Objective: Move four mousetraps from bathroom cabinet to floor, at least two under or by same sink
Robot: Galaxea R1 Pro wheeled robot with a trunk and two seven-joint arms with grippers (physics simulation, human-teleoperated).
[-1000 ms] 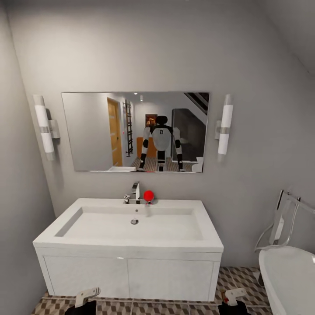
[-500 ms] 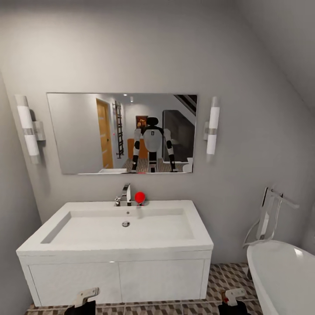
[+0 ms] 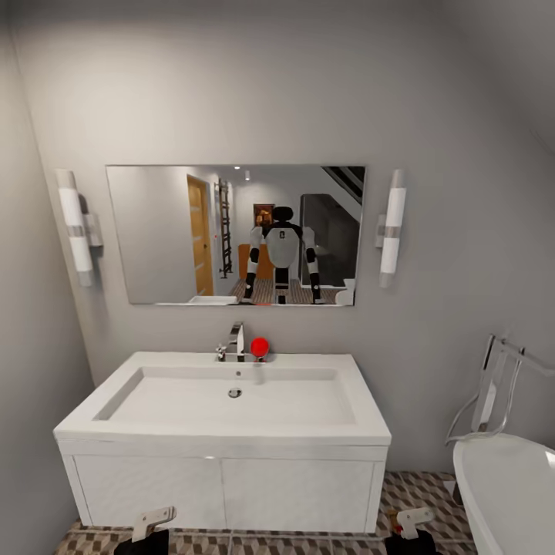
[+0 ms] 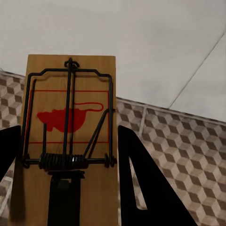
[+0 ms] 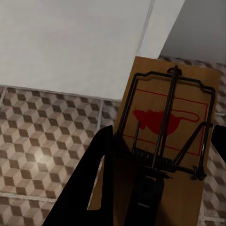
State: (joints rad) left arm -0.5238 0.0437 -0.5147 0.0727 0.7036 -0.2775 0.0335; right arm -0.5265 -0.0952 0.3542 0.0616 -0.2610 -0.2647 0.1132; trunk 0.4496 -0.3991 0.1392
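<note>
Left gripper [image 4: 70, 188]: pinching a mousetrap [image 4: 68, 136] between its dark fingers [image 4: 141, 183], board standing flat between them, red mouse print and black wire bar facing the camera. Behind it, the bathroom floor [image 4: 188, 150] in brown, beige and white cubes, meeting a white panel above.

Right gripper [image 5: 155, 188]: likewise clamped on a second mousetrap [image 5: 167, 122], one dark finger [image 5: 101, 174] against the board's edge, wire spring and red print showing. Beyond, cube-patterned tiles and a white vanity front.

From the head view: both grippers low at the frame's bottom edge, left [image 3: 152, 522] and right [image 3: 411, 522], just before the white vanity. Above, the sink [image 3: 231, 401] with chrome tap [image 3: 235, 341] and a red ball [image 3: 260, 347] beside it. Mirror [image 3: 235, 235] on the grey wall, flanked by tube lamps. White bathtub [image 3: 505, 486] near the sink's right side.
</note>
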